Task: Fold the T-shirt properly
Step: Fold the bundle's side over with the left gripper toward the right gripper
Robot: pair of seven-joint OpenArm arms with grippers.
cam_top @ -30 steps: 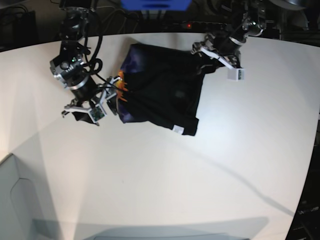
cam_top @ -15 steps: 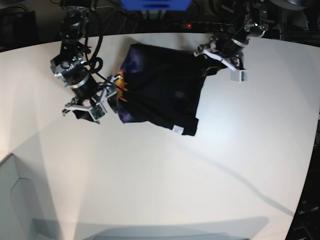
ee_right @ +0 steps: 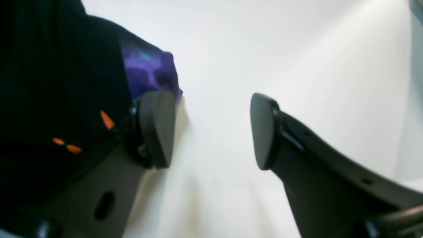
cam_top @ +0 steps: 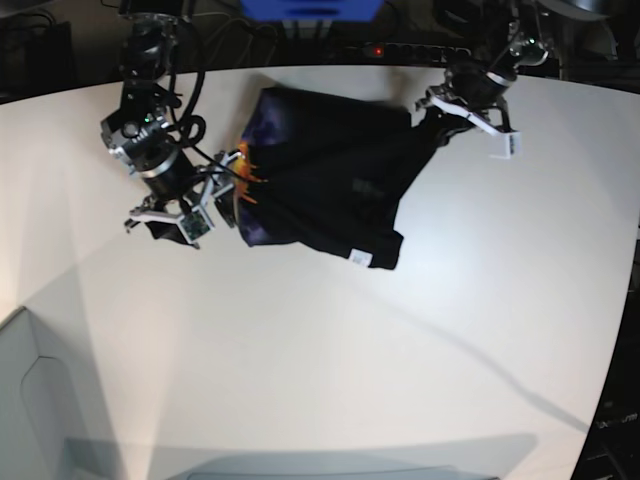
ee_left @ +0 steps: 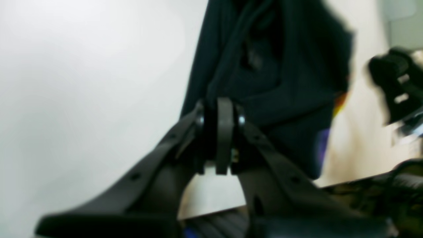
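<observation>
Lying crumpled on the white table [cam_top: 330, 360], the T-shirt [cam_top: 325, 185] is the landmark here: a black heap toward the far side of the table, with a small white tag [cam_top: 353, 258] at its near corner. At its near left edge, where the orange and purple print shows, the right gripper [ee_right: 211, 132] stands with its jaws wide apart and empty; one jaw touches the printed cloth, the other is over bare table. At the far right corner of the shirt, the left gripper [ee_left: 219, 132] is clenched on a black fold, and the cloth runs taut from it back into the heap. The long axis of the shirt seems to run between the two grippers. I judge that the left arm holds its corner already, so the coming move depends on the left gripper, which must drag the shirt to the right.
</observation>
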